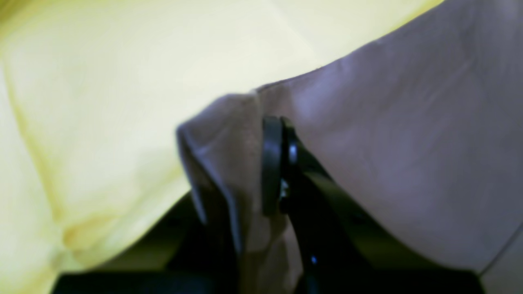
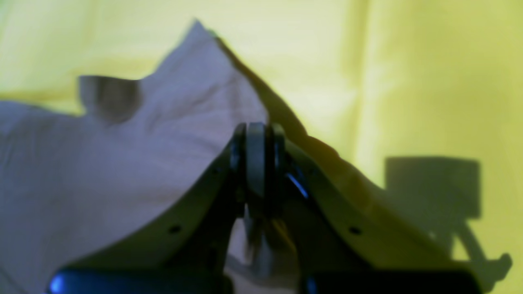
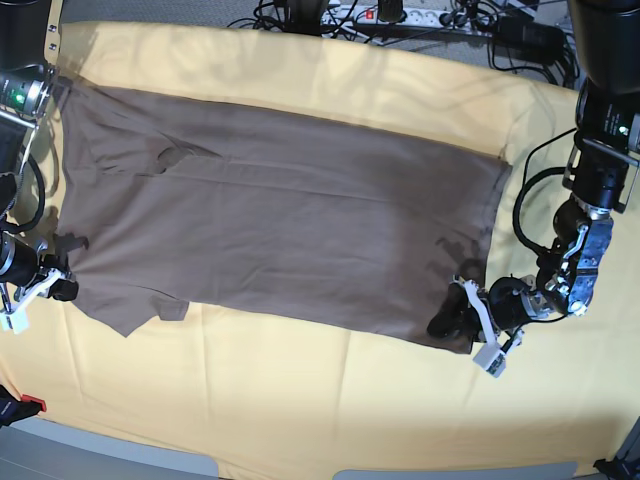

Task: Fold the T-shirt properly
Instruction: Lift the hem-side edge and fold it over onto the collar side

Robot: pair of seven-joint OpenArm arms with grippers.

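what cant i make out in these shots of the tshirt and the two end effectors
- Left wrist view: the tip of the left end effector is blurred and partly covered by the T-shirt it grips.
- Right wrist view: the far side of the cloth pinched in the right end effector is hidden by its dark fingers.
- Base view: the undersides of the T-shirt are hidden by its top layer.
- Base view: both arms are cut off by the picture's edges.

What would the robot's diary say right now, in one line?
left end effector: pinching T-shirt edge | right end effector: pinching T-shirt edge | T-shirt: spread on yellow cloth
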